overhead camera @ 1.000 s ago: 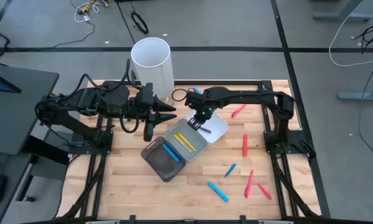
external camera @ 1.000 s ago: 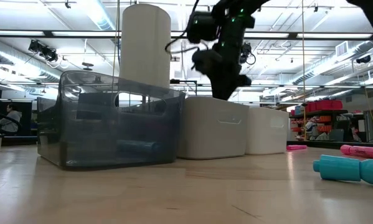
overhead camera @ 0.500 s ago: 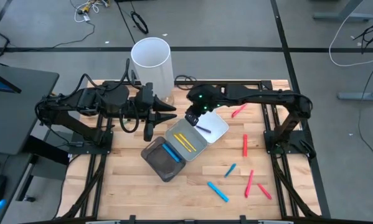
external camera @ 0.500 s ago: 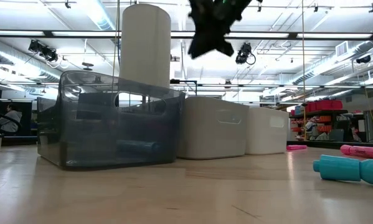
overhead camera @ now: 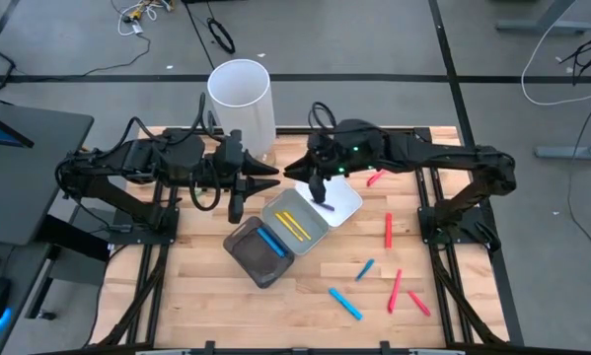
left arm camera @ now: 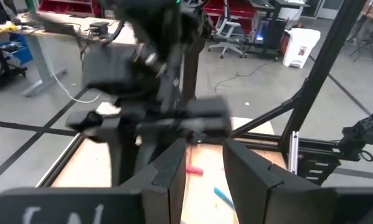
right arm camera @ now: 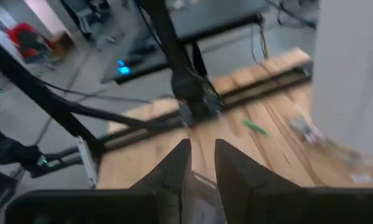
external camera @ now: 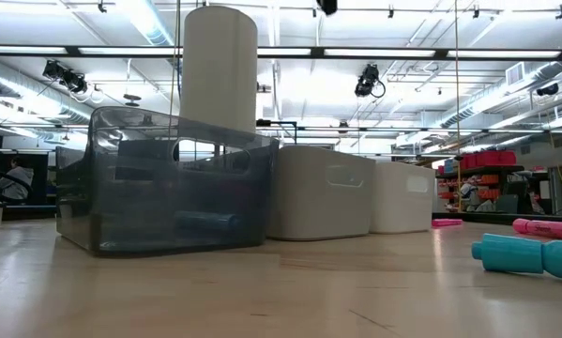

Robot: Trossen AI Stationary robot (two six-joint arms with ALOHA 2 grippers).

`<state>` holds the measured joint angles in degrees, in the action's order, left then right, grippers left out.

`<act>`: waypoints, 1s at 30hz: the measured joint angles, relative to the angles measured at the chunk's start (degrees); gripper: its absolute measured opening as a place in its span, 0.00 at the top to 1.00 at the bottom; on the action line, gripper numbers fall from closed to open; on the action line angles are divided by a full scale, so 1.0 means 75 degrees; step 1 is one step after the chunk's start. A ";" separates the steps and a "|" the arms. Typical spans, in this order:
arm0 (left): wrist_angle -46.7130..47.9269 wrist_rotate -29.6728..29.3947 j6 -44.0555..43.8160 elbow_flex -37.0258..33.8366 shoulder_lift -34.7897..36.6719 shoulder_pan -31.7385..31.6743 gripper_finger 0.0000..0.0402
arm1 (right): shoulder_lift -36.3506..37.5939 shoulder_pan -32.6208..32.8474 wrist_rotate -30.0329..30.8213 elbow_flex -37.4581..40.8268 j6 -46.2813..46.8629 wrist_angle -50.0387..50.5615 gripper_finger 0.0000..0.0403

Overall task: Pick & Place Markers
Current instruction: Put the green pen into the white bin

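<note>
A purple marker (overhead camera: 325, 205) lies in the white tray (overhead camera: 346, 197). Two yellow markers (overhead camera: 293, 223) lie in the grey tray (overhead camera: 310, 235), and a blue one (overhead camera: 270, 242) in the dark tray (overhead camera: 248, 254). Red markers (overhead camera: 389, 229) and blue markers (overhead camera: 344, 303) lie loose on the table's right half. A green marker (right arm camera: 256, 127) lies near the white cylinder. My right gripper (overhead camera: 293, 170) hangs high over the trays' far side, pointing toward the table's left, narrowly open (right arm camera: 202, 155) and empty. My left gripper (overhead camera: 271, 179) waits high beside the trays, narrowly open (left arm camera: 205, 168) and empty.
The tall white cylinder (overhead camera: 241, 104) stands at the table's far edge, behind the two grippers. The three trays stand side by side in a slanting row at the table's middle. Bare wood shows at the near left and the near middle.
My right gripper has risen from just above the white tray, leaving the low view through its top. It has tipped from pointing down to nearly level and swung toward the table's far left. The purple marker has stayed in the white tray.
</note>
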<state>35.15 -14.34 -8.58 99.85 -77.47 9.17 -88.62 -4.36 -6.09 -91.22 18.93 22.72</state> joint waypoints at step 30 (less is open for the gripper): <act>0.7044 -0.2545 -0.2028 0.0000 0.1561 -0.1556 0.72 | 0.0142 0.0346 -0.0140 -0.0006 -0.0456 -0.0332 0.82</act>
<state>87.98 -33.43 -23.79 99.85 -65.76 -2.50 -87.55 -1.76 -7.14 -91.26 15.51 20.23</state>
